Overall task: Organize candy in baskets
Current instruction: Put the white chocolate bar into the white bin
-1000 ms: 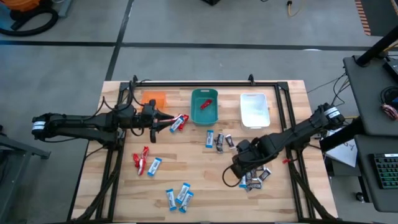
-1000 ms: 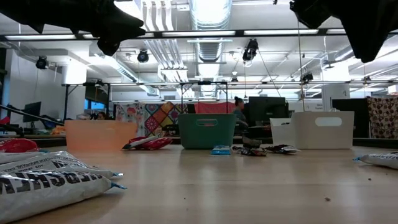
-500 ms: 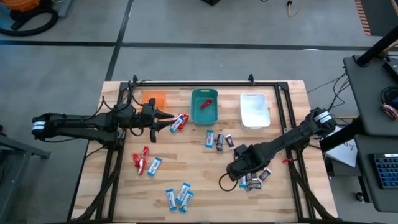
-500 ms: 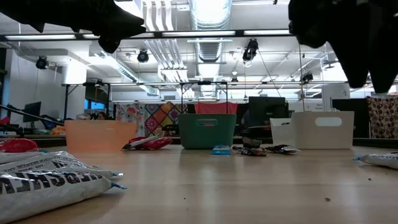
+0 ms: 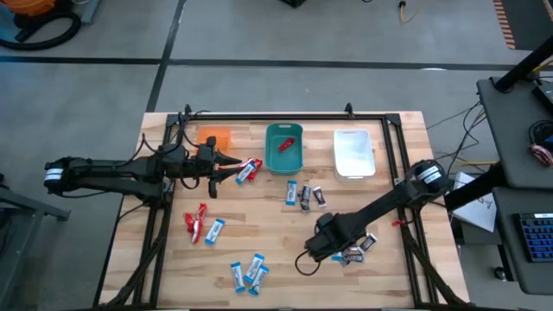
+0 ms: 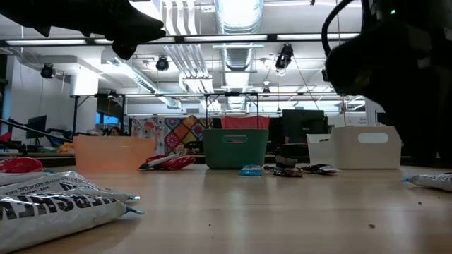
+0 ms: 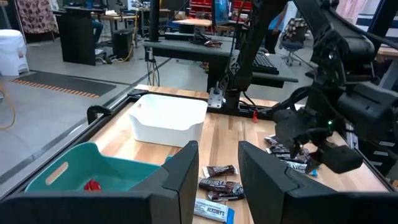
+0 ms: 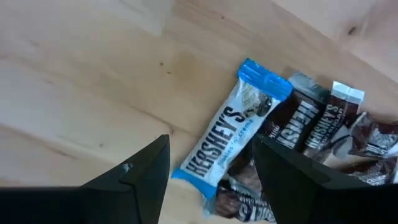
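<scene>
We've one red candy (image 5: 281,146) in the teal basket (image 5: 284,149); the rest is loose on the worktop (image 5: 285,246). Right pincer (image 8: 211,171) half-open over a blue-white bar (image 8: 231,138) near the white basket (image 5: 352,152). Left pincer (image 7: 214,163) part-open, empty.

The desk (image 5: 285,233) is pale wood with visible grain and a smooth, matt finish. The three baskets, orange (image 5: 214,137), teal (image 5: 283,148) and whitish (image 5: 353,153), are moulded plastic; the whitish one looks translucent. The candy (image 8: 231,138) is wrapped in glossy, crinkled film, printed blue-and-white, red or dark brown. The arms are matt black.
</scene>
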`<action>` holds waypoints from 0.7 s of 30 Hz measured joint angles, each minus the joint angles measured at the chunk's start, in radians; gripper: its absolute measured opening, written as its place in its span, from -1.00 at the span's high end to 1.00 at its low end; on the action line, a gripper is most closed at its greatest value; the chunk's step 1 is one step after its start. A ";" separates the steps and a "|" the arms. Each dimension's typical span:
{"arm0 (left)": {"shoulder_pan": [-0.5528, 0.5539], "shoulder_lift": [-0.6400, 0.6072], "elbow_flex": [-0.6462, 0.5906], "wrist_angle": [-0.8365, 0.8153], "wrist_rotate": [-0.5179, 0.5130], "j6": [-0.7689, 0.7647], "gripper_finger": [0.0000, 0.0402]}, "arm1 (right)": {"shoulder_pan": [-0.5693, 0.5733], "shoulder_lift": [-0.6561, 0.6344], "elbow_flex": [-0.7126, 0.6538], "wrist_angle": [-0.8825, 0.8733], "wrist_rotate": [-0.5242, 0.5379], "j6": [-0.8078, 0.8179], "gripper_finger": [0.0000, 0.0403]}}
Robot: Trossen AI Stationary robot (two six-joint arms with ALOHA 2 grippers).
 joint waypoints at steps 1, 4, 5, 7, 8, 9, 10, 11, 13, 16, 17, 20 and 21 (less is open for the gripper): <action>0.000 0.000 0.000 0.000 0.000 0.000 0.51 | 0.001 0.008 0.000 -0.002 0.000 0.001 -0.09; 0.000 0.000 0.000 -0.002 0.000 0.000 0.51 | 0.002 0.030 0.000 -0.002 0.001 0.001 -0.09; 0.000 0.000 0.000 -0.002 0.000 0.000 0.51 | 0.002 0.037 0.000 -0.002 0.001 0.001 -0.09; 0.000 0.000 0.000 -0.002 0.000 0.000 0.51 | 0.002 0.051 0.000 -0.002 0.001 -0.003 -0.09; 0.000 0.000 0.000 -0.002 0.000 0.000 0.51 | 0.002 0.053 -0.002 -0.001 0.001 -0.007 -0.09; 0.000 0.001 0.000 -0.002 0.000 -0.001 0.51 | 0.002 0.057 -0.004 -0.001 0.001 -0.007 -0.09; 0.000 0.002 0.000 -0.002 0.000 -0.001 0.51 | 0.002 0.060 -0.005 0.000 0.003 -0.008 -0.09; 0.000 0.002 0.000 -0.002 0.000 -0.002 0.51 | 0.002 0.062 -0.007 0.001 0.006 -0.009 -0.09; 0.000 0.003 0.000 -0.001 0.000 -0.003 0.51 | 0.002 0.063 -0.011 0.007 0.015 -0.012 -0.09; 0.000 0.006 0.000 -0.002 0.000 -0.003 0.51 | 0.002 0.065 -0.016 0.019 0.028 -0.016 -0.06; 0.000 0.008 0.000 -0.001 0.000 -0.003 0.51 | 0.002 0.065 -0.017 0.025 0.030 -0.021 -0.03; 0.000 0.010 0.000 -0.001 0.000 -0.004 0.51 | -0.001 0.065 -0.019 0.040 0.029 -0.035 0.10; 0.000 0.010 0.000 -0.001 0.000 -0.004 0.51 | -0.001 0.065 -0.019 0.044 0.030 -0.041 0.16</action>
